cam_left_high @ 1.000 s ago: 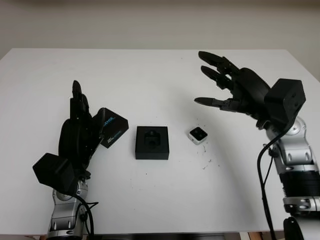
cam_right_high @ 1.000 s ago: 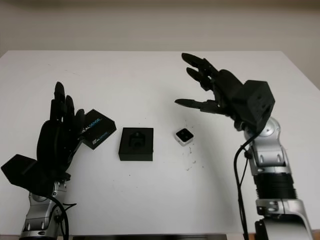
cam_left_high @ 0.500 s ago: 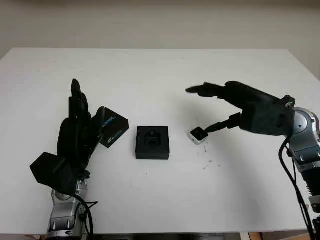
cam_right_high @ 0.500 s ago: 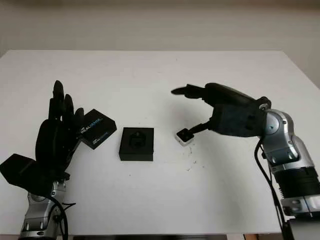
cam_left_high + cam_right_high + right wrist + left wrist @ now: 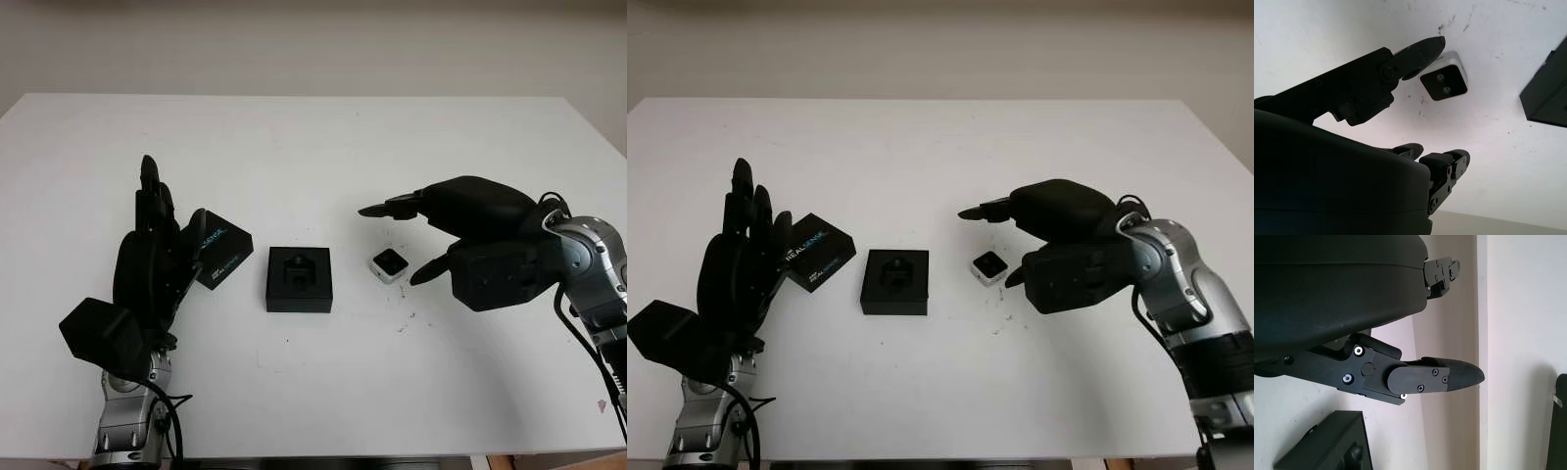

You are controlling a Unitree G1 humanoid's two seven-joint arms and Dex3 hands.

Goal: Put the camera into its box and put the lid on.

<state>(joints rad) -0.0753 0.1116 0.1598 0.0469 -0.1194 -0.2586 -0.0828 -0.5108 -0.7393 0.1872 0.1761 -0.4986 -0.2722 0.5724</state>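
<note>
Left hand [image 5: 157,264] stands upright well to the left of the box [image 5: 299,279], open and holding nothing, its fingers pointing up. Just beside that hand, between it and the box, sits the lid [image 5: 221,249], a black square piece with printed lettering, turned at an angle and apart from the box. The box itself is black and square and lies open on the white table [image 5: 294,147], with a moulded recess in its middle and nothing in it. Just to the right of the box, not touching it, lies the camera [image 5: 389,264], a small pale cube with a dark face turned up. Further right of the box, the right hand [image 5: 446,235] hovers over the camera, open and grasping nothing. One of its fingertips [image 5: 1432,45] sits right at the camera's edge; whether it touches cannot be told.
</note>
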